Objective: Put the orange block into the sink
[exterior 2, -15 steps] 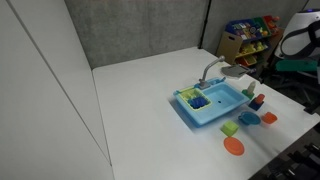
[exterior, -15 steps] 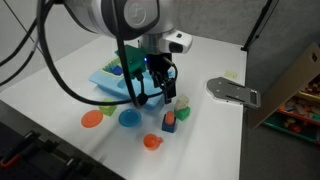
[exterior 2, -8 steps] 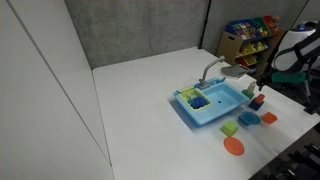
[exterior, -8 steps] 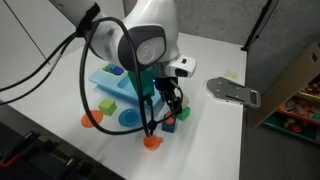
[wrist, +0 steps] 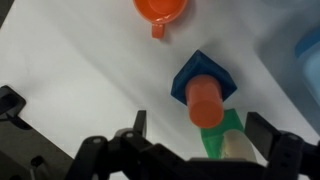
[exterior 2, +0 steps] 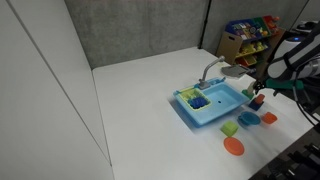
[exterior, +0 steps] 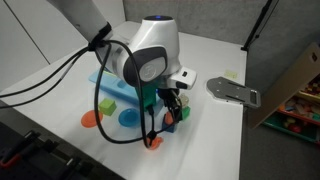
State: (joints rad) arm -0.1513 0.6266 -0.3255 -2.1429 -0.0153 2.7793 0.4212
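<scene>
The gripper (wrist: 200,128) hangs over the orange block (wrist: 205,101) with its jaws spread wide, gripping nothing. The block rests on a blue cube (wrist: 187,76) near the sink (wrist: 306,52).

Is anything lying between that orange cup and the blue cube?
No. In the wrist view, only bare white table separates the orange cup from the blue cube.

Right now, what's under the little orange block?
In the wrist view, the orange block stands on a blue cube, which sits on the white table. The block covers the middle of the cube's top, so that patch cannot be seen.
</scene>
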